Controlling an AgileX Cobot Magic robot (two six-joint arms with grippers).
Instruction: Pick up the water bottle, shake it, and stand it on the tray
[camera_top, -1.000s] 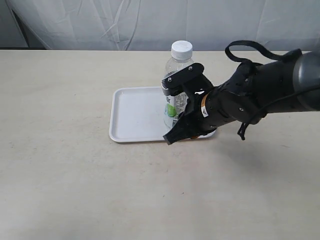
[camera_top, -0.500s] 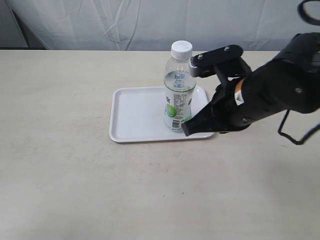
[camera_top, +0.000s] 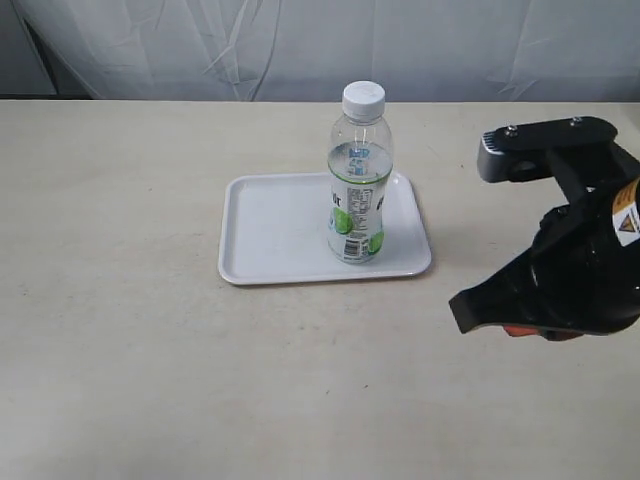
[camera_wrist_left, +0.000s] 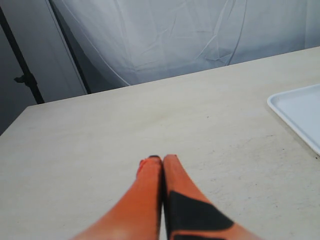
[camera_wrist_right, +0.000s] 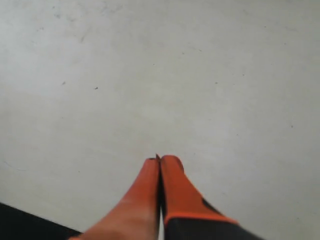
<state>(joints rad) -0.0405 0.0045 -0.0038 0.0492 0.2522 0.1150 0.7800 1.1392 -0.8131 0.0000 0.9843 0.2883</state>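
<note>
The water bottle (camera_top: 359, 175) stands upright on the right half of the white tray (camera_top: 270, 232), its white cap on top and green-and-white label facing me. My right arm hangs over the table to the right of the tray, well apart from the bottle; its black body and a bit of its orange fingers show in the exterior view. In the right wrist view the right gripper (camera_wrist_right: 160, 159) is shut, orange fingers pressed together over bare tabletop. The left gripper (camera_wrist_left: 159, 159) is likewise shut with nothing held, and a corner of the tray (camera_wrist_left: 298, 111) lies ahead of it.
A white fabric backdrop (camera_top: 300, 45) runs along the far edge of the beige table (camera_top: 130, 350). A dark stand pole (camera_wrist_left: 25, 75) rises beyond the table's corner in the left wrist view.
The right gripper has let go of the bottle and the arm has drawn back to the right and toward the near edge. The bottle stays upright on the tray.
</note>
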